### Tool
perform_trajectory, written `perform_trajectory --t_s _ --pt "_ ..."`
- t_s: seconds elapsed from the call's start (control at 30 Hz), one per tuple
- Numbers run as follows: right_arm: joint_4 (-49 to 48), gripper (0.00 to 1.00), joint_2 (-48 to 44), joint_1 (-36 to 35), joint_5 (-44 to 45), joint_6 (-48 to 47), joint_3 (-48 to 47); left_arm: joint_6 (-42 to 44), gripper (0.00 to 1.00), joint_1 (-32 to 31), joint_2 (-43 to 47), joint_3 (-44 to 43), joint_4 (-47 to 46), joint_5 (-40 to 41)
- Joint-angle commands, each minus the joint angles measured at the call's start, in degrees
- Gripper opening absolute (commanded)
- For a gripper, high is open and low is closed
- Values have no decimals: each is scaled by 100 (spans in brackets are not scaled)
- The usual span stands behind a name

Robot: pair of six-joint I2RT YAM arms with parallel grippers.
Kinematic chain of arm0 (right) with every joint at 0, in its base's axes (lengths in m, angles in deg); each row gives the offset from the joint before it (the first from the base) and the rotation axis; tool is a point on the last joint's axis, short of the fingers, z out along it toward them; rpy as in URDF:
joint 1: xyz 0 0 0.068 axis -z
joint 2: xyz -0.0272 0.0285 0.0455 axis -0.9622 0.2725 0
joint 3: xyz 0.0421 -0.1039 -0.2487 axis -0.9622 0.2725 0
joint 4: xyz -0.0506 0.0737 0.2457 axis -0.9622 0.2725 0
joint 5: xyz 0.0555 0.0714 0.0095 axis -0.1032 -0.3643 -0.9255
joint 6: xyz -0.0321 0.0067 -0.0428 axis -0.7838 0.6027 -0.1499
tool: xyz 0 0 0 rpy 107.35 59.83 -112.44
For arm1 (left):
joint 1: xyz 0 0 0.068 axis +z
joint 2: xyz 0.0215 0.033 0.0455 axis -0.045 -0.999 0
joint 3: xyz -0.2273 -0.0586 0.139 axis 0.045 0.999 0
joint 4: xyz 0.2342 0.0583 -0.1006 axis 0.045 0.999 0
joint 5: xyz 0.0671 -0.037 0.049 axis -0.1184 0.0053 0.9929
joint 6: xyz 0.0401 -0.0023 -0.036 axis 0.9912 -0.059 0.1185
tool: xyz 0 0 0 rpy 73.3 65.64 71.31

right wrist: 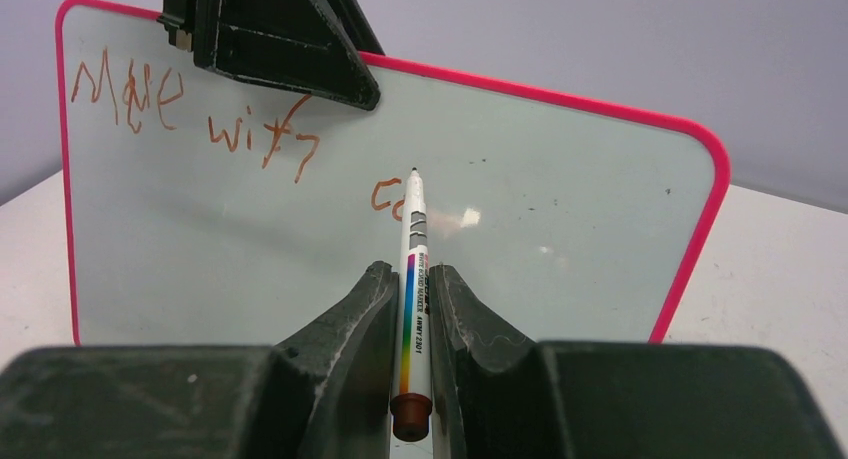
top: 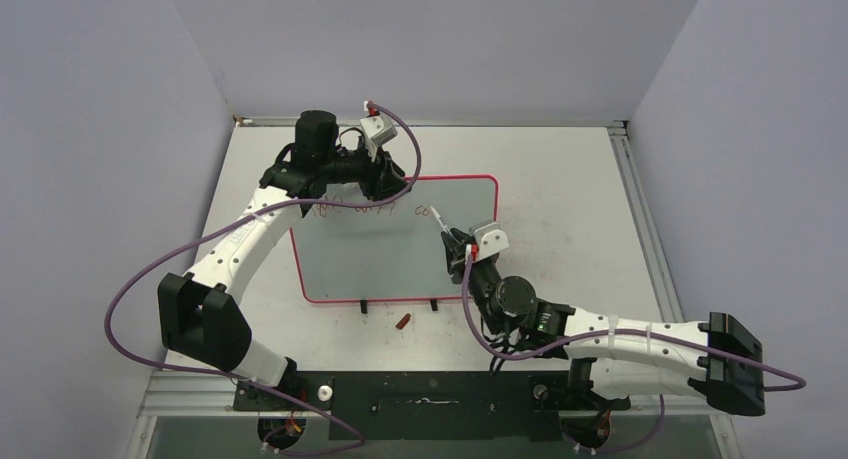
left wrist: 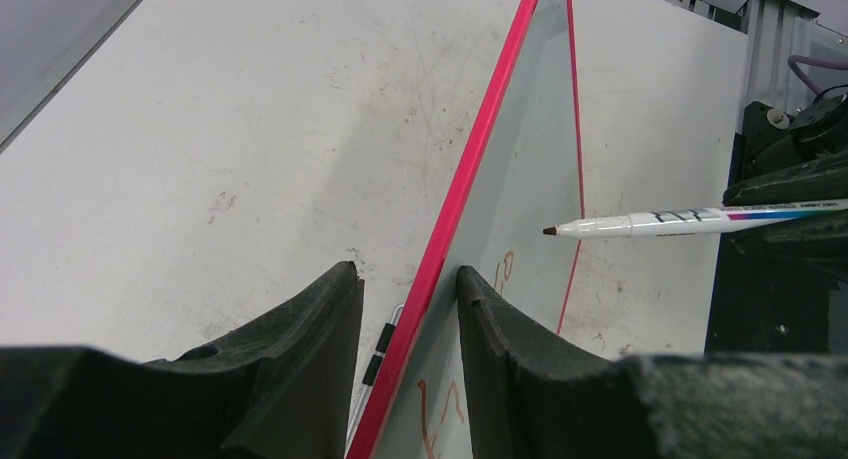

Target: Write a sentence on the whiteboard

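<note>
The whiteboard (top: 400, 259) stands upright on its two black feet, pink rim all round. The sentence (right wrist: 200, 119) on it reads "Made with co" in shaky red-brown letters. My left gripper (top: 387, 184) straddles the board's top rim (left wrist: 450, 209) and is shut on it, one finger (left wrist: 500, 339) on the written face. My right gripper (right wrist: 410, 274) is shut on a white marker (right wrist: 413, 269) with a rainbow stripe. The marker's tip (right wrist: 414, 171) points at the board just right of the "co"; I cannot tell whether it touches. The marker also shows in the left wrist view (left wrist: 680, 222).
A small red marker cap (top: 404, 321) lies on the table in front of the board's feet. Grey walls enclose the table on the left, back and right. The right arm (top: 620, 344) reaches in from the lower right.
</note>
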Motion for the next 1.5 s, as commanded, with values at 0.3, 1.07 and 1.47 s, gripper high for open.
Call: perform_trajectory --t_s 0.3,1.07,1.47 --pt "174 5 -140 166 -206 162 -151 -22 0 -120 -9 144 605 -186" --pt "565 5 54 187 244 436 -100 -15 0 -120 -30 136 615 -175" --pt "629 5 62 114 219 641 -5 -15 0 -120 -19 136 617 -179"
